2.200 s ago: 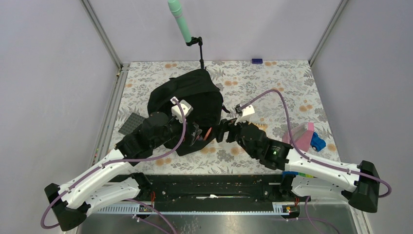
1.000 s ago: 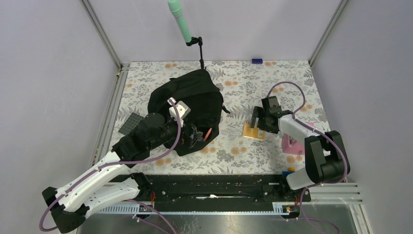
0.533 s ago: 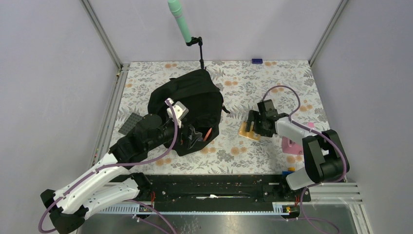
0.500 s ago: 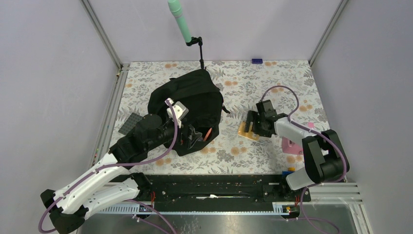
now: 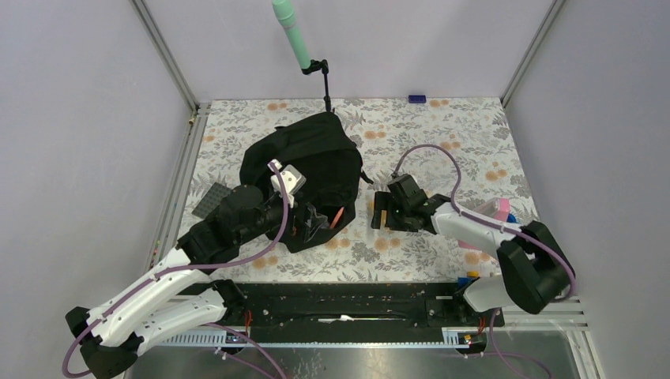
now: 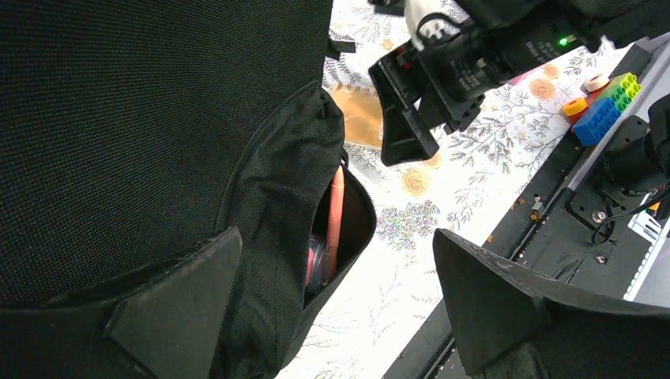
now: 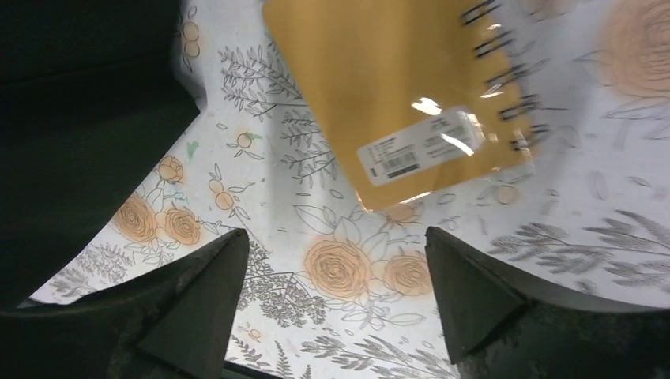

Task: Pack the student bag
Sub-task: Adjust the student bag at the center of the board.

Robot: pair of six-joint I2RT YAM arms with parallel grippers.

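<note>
Bag: I see the student bag (image 5: 304,158) lying left of centre on the floral cloth (image 5: 442,126), pocket (image 6: 355,225) unzipped.
Left gripper (image 6: 340,276): jaws spread wide at that pocket, empty.
Right gripper (image 7: 336,276): jaws apart, empty; yellow notebook (image 7: 395,95) just ahead.

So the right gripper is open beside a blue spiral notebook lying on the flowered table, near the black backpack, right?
Not blue: the right wrist view shows the spiral notebook is yellow-orange. Otherwise yes, the right gripper is open beside it on the flowered table, near the black backpack.
</note>
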